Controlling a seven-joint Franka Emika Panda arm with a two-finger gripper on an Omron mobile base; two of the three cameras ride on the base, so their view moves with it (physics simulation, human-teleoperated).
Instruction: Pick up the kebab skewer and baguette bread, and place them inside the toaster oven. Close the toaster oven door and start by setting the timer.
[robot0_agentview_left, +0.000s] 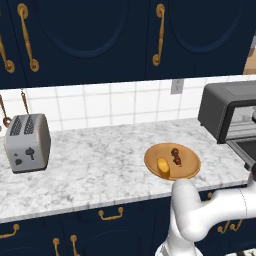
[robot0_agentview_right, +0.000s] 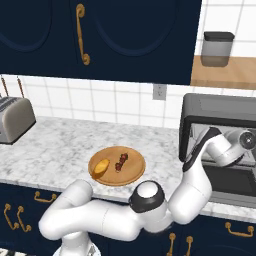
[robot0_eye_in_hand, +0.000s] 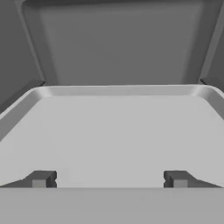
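A white robot arm reaches into the open toaster oven (robot0_agentview_right: 220, 145), its gripper (robot0_eye_in_hand: 109, 179) spread wide and empty above a pale grey tray (robot0_eye_in_hand: 109, 131), while the kebab skewer (robot0_agentview_right: 121, 162) and the baguette bread (robot0_agentview_right: 101, 167) lie side by side, just apart, on a wooden plate (robot0_agentview_right: 135, 172) near the front edge of the marble counter (robot0_agentview_left: 90, 160), neither yet collected. The toaster oven door (robot0_agentview_right: 230, 182) hangs folded down toward the robot, and the chief risk from here appears to be the arm's exit: a wrist or forearm clipping the oven's frame or the lowered door on the way out, or a hurried sweep toward the plate knocking the food off the counter's edge. The hand view gives the tray's raised rim and the oven's back wall, with both fingertips (robot0_eye_in_hand: 41, 179) well clear of any surface; the right base view places the arm's wrist inside the oven mouth; the left base view takes in the silver two-slot toaster (robot0_agentview_left: 27, 142) far along the counter
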